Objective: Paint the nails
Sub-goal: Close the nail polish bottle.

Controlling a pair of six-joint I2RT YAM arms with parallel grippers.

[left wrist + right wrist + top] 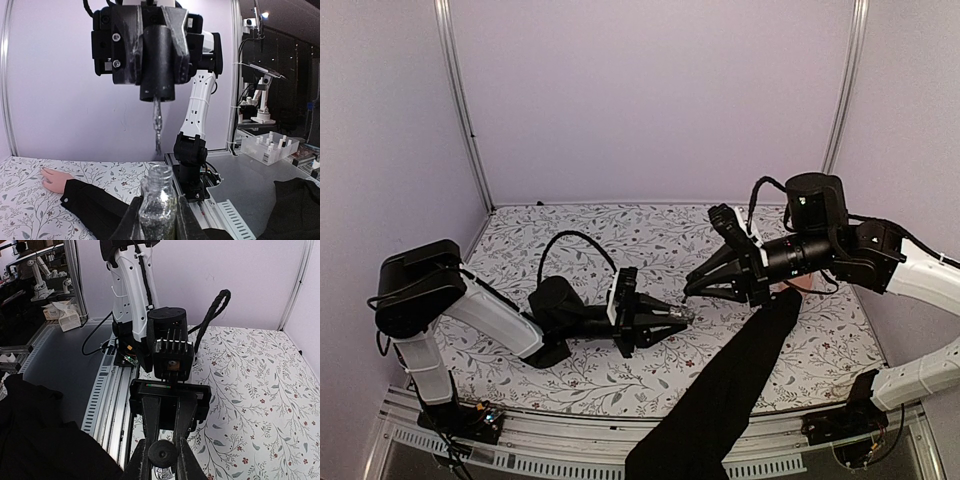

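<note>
Left hand: the left hand [672, 316] is clamped on the open glitter-polish bottle [159, 205]; it holds the bottle upright near the middle of the bench [620, 235]
Right hand: the right hand [162, 455] is closed tight on the black cap [157, 65]; the brush [158, 125] hangs from the cap, tip down, just above the bottle's mouth and apart from it
Nails: the nails [44, 172] are on the person's hand [52, 180], which lies palm down on the bench at the right side, partly under the right arm; the single nails are too small to tell apart
Long axis: the black sleeve [730, 390] runs from the near edge slantwise toward the far right; the fingers point on along that line, away from the near edge
Key relation: the nails lie to the right of the brush, well apart from the bottle; the right arm is the nearer one and carries the brush
Judgement: the brush is at the bottle, not yet at a nail; the coming move probably calls for carrying it rightward and lining it up along a finger
</note>
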